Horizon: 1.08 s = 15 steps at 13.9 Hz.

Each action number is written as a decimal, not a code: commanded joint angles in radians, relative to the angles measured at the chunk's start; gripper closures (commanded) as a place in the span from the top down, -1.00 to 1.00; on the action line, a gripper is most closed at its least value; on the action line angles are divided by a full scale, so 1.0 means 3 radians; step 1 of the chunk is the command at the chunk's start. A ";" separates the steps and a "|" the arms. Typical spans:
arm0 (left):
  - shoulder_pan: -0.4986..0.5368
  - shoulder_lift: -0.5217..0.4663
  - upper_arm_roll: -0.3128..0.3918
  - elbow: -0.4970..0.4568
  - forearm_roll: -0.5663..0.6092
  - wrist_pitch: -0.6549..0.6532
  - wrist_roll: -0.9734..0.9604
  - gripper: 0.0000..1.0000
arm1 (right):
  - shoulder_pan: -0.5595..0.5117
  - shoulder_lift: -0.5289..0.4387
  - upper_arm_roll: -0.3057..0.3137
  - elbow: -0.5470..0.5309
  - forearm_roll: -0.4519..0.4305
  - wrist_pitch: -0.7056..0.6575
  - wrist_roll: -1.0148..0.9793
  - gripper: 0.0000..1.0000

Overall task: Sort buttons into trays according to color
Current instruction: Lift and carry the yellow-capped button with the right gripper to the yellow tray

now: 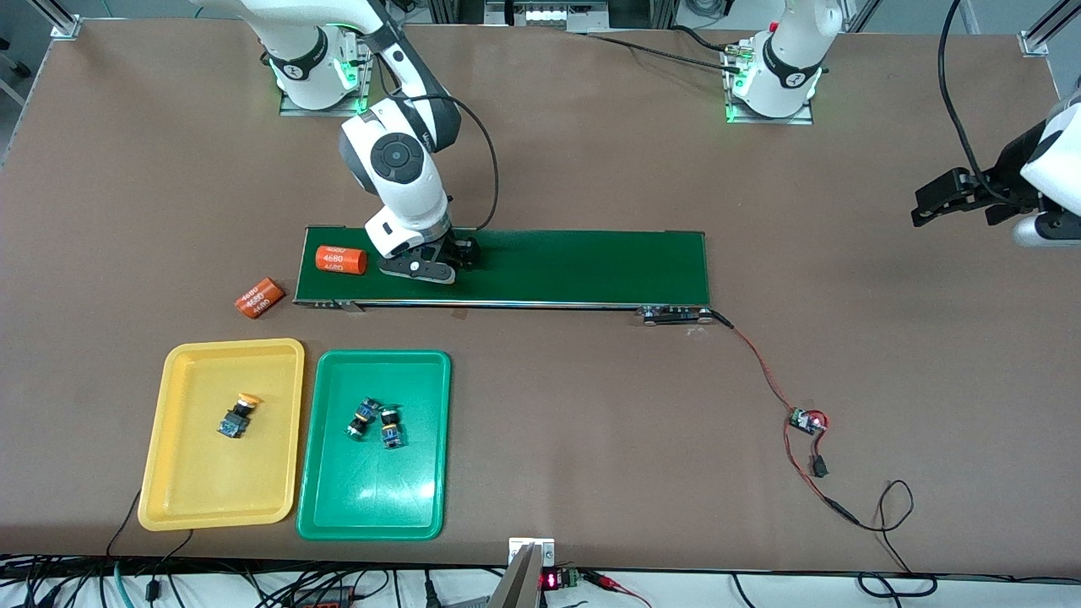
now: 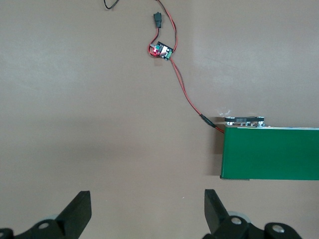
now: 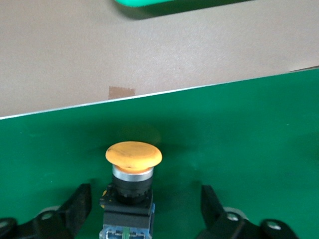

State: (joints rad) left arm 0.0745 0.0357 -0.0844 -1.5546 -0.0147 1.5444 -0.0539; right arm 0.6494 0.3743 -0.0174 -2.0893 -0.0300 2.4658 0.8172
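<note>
The yellow tray [image 1: 221, 435] sits nearest me. On the conveyor belt [image 1: 549, 266] above it, my right gripper [image 3: 142, 201] straddles a yellow button [image 3: 133, 155], fingers apart. I should squeeze its body squarely. My left gripper [image 2: 147, 206] waits, spread wide.

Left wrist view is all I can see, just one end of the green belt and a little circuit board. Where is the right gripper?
Observer: The right gripper is down on the conveyor belt, toward the right arm's end.
Operator: Holding anything?
Observer: Not gripped; its open fingers flank an upright yellow button standing on the belt.
Operator: My left gripper hangs open over the table. What's sorted?
Observer: A lone yellow button lies in the yellow tray, two green buttons in the green tray.
</note>
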 commanded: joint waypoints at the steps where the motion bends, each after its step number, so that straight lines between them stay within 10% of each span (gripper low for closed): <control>1: 0.0007 -0.0083 -0.0005 -0.0074 0.0003 -0.0014 0.0047 1.00 | 0.0065 0.0097 -0.0009 0.0077 0.0033 0.0059 0.0032 0.43; 5: 0.0002 -0.0083 -0.0010 -0.0074 0.0003 -0.0029 0.0047 1.00 | 0.0034 0.0046 -0.0014 0.0077 0.0023 0.0044 -0.0019 -0.65; 15: 0.0002 -0.0073 -0.0036 -0.0074 0.0003 -0.0024 0.0006 1.00 | -0.0818 -0.0016 -0.0044 0.1287 -0.0018 -0.0938 -0.1473 -0.72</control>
State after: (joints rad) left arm 0.0732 0.0333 -0.0922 -1.5599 -0.0147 1.5392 -0.0546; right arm 0.4795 0.3128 -0.0420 -1.7835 -0.0326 2.2021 0.5212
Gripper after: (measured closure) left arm 0.000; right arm 0.590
